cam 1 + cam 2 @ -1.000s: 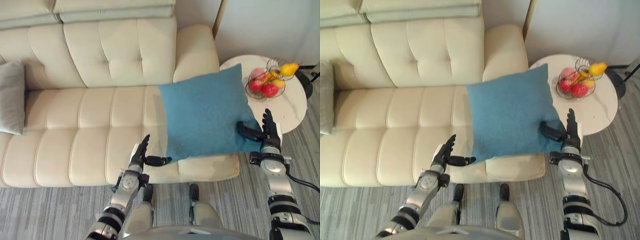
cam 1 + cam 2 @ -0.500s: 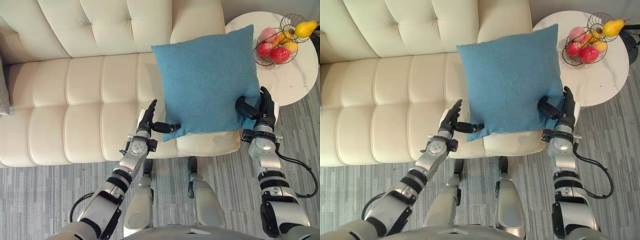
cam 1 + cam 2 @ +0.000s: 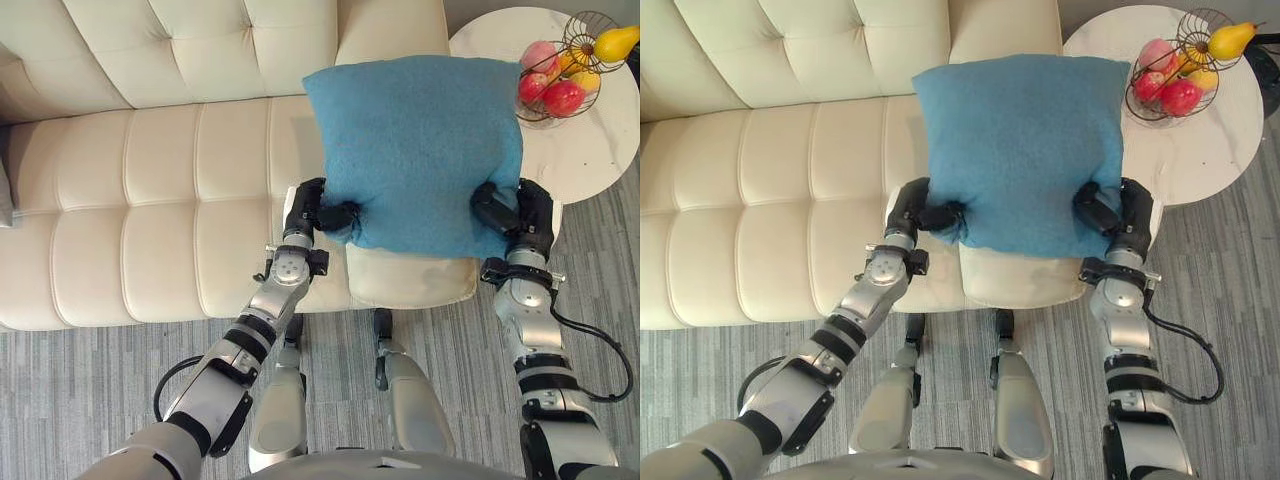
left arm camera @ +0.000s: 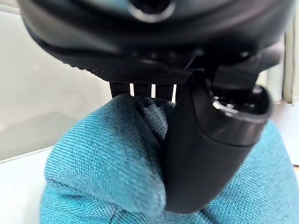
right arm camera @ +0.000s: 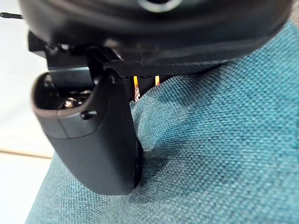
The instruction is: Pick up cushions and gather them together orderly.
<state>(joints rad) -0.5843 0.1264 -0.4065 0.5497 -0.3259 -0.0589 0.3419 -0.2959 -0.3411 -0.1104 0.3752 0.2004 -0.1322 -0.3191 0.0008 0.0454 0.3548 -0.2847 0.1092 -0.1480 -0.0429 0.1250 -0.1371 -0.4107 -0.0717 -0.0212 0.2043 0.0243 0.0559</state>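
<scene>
Blue cushion [image 3: 415, 150] is held up over the right end of the sofa [image 3: 150, 180], near the round table [image 3: 590, 150]. Left hand [image 3: 305, 212] and right hand [image 3: 522, 215] each pinch a near corner, thumb dug into fabric, fingers curled beneath. Likely light, soft and floppy, with a grippy weave; gripping both corners should keep it level.

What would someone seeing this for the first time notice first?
The big blue cushion stands out, pinched at its lower corners by the left robot hand and the right robot hand over the right end of the cream sofa. Next comes the wire fruit basket, bright with fruit, on the round white side table to the sofa's right.
</scene>
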